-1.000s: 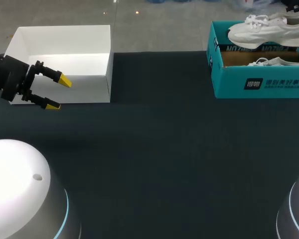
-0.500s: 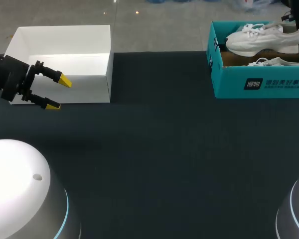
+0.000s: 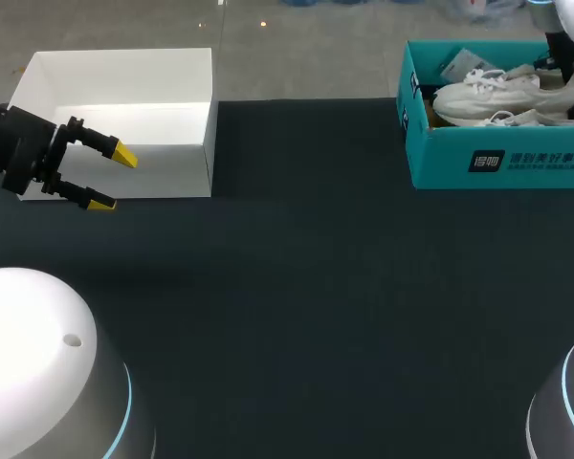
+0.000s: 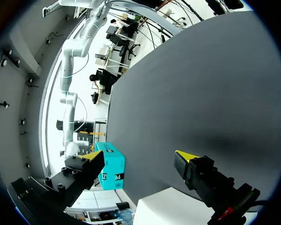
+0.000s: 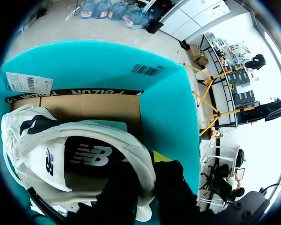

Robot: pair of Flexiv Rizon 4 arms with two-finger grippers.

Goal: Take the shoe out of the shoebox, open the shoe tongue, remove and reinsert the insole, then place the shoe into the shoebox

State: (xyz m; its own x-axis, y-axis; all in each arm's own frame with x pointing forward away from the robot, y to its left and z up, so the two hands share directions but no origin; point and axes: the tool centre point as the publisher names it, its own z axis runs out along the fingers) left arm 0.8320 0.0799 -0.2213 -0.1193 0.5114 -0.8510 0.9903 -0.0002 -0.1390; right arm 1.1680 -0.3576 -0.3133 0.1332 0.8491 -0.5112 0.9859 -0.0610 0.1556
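The white shoe (image 3: 488, 96) lies low inside the teal shoebox (image 3: 497, 158) at the far right, toe pointing left. My right gripper (image 3: 561, 73) is shut on its heel. In the right wrist view one finger is inside the shoe (image 5: 61, 159) and the other outside, pinching the heel collar at the gripper (image 5: 147, 180), with the shoebox's teal wall (image 5: 107, 65) ahead. A second white shoe (image 3: 540, 118) lies under it in the box. My left gripper (image 3: 113, 180) hangs open and empty at the far left, and also shows in its own wrist view (image 4: 138, 157).
A white open box (image 3: 124, 120) stands at the back left, just behind the left gripper, and its corner (image 4: 178, 208) lies under the left fingers. The teal shoebox (image 4: 111, 166) shows far off in the left wrist view. Dark table (image 3: 306, 306) stretches between the two boxes.
My right arm has lowered the white shoe from above the shoebox's rim down into the box. The left arm has not moved.
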